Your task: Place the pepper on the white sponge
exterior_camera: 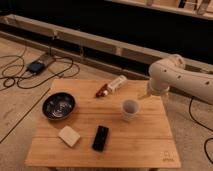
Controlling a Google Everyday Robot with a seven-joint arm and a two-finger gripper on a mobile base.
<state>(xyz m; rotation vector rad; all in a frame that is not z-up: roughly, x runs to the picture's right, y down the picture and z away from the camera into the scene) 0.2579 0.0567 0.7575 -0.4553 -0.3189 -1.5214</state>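
Note:
The pepper is small, dark red and glossy. It lies on the far part of the wooden table, touching the near end of a white tube-shaped bottle. The white sponge is a cream block near the table's front left, left of a black phone. My gripper hangs under the white arm at the table's far right edge, just right of and behind the white cup. It is well right of the pepper and far from the sponge, and nothing shows in it.
A dark round bowl stands on the table's left side. Black cables and a small device lie on the floor to the far left. A dark low wall runs behind the table.

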